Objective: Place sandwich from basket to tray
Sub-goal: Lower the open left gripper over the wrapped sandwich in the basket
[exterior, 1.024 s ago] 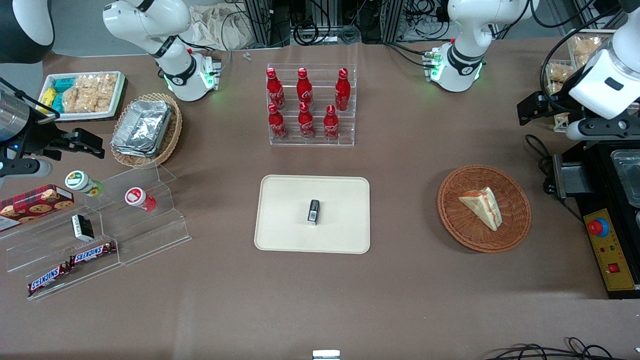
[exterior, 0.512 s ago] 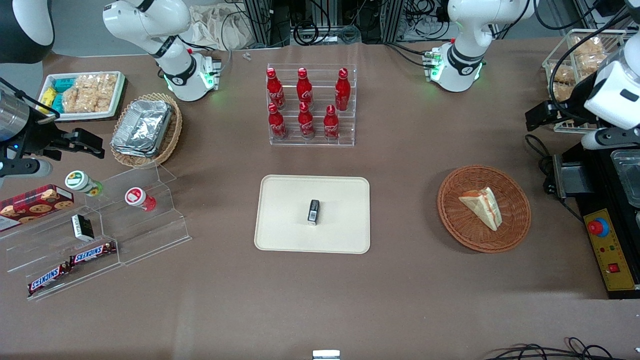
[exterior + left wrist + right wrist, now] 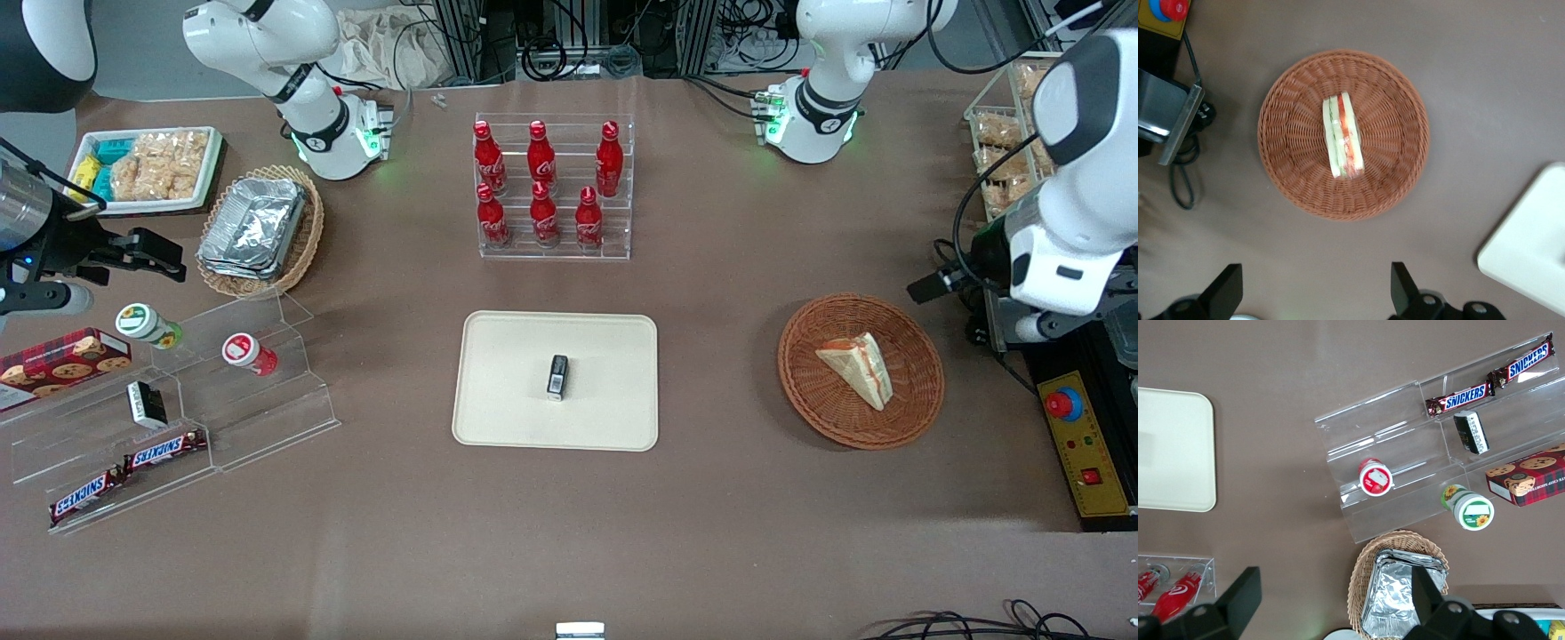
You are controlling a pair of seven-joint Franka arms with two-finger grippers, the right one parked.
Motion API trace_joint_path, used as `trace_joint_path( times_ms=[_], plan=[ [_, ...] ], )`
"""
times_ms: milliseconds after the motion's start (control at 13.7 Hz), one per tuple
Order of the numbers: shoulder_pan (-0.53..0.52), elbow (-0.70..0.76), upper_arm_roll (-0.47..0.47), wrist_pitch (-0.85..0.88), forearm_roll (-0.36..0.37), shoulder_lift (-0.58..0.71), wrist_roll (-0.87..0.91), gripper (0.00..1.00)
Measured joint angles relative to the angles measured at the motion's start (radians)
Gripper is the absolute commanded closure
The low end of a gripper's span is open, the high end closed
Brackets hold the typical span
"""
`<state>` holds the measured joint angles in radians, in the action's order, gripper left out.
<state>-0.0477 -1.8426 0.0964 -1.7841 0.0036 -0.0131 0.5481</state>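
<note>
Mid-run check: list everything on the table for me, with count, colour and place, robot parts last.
sandwich: 1, pale bread, red-green filling, in basket
basket: 1, reddish-brown wicker, toward working arm's end
tray: 1, cream, table middle
small black item: 1, on tray
cola bottles: 6, red, clear rack
foil containers: silver stack, tan basket
Snickers bars: 2, clear stand
cookie box: 1, red
snack tray: 1, white
gripper: open, above table beside basket

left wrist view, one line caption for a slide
Open pincer hovers above the table near the sandwich lying in the basket, tray corner beside.
</note>
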Motion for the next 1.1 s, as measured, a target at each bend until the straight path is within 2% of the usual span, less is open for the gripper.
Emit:
trace_joint_path(
  times_ms=[512,732,1024,1098],
  plan=[
    [-0.011,-0.279,0.000,-0.417,-0.001,-0.065,0.142,0.02],
    [-0.014,-0.325,-0.001,-0.542,-0.002,-0.147,0.153,0.01],
    [-0.018,-0.327,-0.001,-0.606,-0.002,-0.255,0.168,0.02],
    [-0.018,-0.327,-0.001,-0.622,-0.002,-0.274,0.170,0.17]
  ],
)
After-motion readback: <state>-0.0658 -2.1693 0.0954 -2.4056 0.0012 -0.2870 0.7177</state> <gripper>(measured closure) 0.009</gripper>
